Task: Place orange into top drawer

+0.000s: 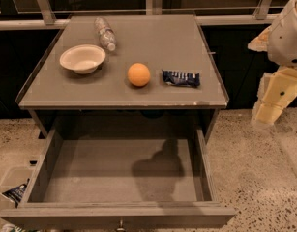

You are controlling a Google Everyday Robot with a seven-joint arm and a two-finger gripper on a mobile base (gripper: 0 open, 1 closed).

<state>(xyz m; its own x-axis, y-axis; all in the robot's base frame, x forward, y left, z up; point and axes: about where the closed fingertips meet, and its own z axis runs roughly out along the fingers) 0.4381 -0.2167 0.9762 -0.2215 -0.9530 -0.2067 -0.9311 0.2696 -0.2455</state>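
Observation:
The orange [139,74] sits on the grey table top [153,42], near its front edge and about at the middle. The top drawer [46,163] is pulled out wide below the table top; its flat bottom holds nothing but a shadow, and a small knob [120,224] shows on its front panel. My gripper [265,114] hangs at the far right, off the table's right side, above the floor and well apart from the orange. It holds nothing that I can see.
A cream-white bowl [82,58] stands at the table's left. A clear plastic bottle [105,33] lies behind it. A dark blue snack packet [181,78] lies right of the orange. A wrapper [13,193] lies on the speckled floor left of the drawer.

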